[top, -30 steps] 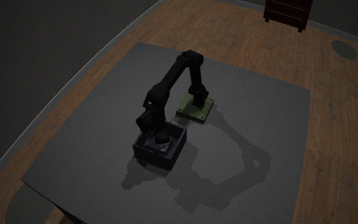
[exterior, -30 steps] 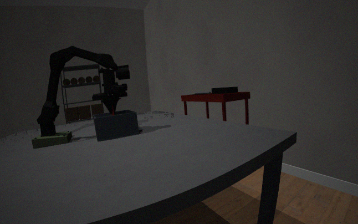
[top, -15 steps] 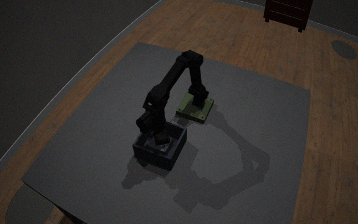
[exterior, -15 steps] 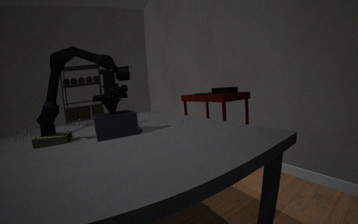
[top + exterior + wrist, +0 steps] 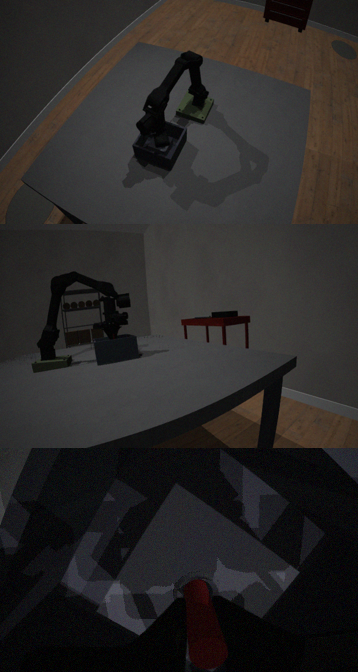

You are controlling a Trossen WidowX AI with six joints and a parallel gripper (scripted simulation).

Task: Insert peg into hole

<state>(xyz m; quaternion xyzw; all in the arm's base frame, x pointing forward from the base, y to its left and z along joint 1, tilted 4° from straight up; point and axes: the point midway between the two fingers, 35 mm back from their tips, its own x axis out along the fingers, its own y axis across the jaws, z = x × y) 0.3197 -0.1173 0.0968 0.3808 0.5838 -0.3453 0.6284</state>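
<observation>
My gripper (image 5: 198,604) (image 5: 160,145) is shut on the red peg (image 5: 202,620) and holds it pointing down inside the open dark blue box. In the wrist view the peg's lower end sits at the round hole (image 5: 192,584) in the grey plate (image 5: 200,558) on the box floor; how deep it sits cannot be told. In the top view my gripper (image 5: 162,140) reaches down between the box walls. In the exterior view the fingers (image 5: 113,334) dip behind the rim of the box (image 5: 116,349), and the peg is hidden there.
The arm's green base plate (image 5: 194,107) stands just behind the box. The box walls close in around the fingers on all sides. A red side table (image 5: 216,325) and a shelf (image 5: 80,315) stand far off the table.
</observation>
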